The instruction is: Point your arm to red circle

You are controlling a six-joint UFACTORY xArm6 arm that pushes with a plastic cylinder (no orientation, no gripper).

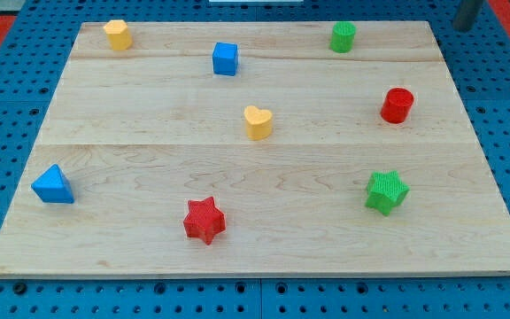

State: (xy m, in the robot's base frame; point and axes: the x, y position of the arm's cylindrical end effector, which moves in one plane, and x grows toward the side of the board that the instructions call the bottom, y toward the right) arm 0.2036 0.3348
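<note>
The red circle block (397, 105) stands on the wooden board (149, 106) at the view's right, a little above mid-height. My tip (461, 27) shows at the view's top right corner, just off the board's top right corner over the blue pegboard. It lies up and to the right of the red circle, well apart from it and touching no block.
Other blocks on the board: a green cylinder (343, 37), a blue cube (225, 58), a yellow pentagon-like block (118, 35), a yellow heart (258, 122), a green star (386, 192), a red star (204, 220) and a blue triangle (53, 185).
</note>
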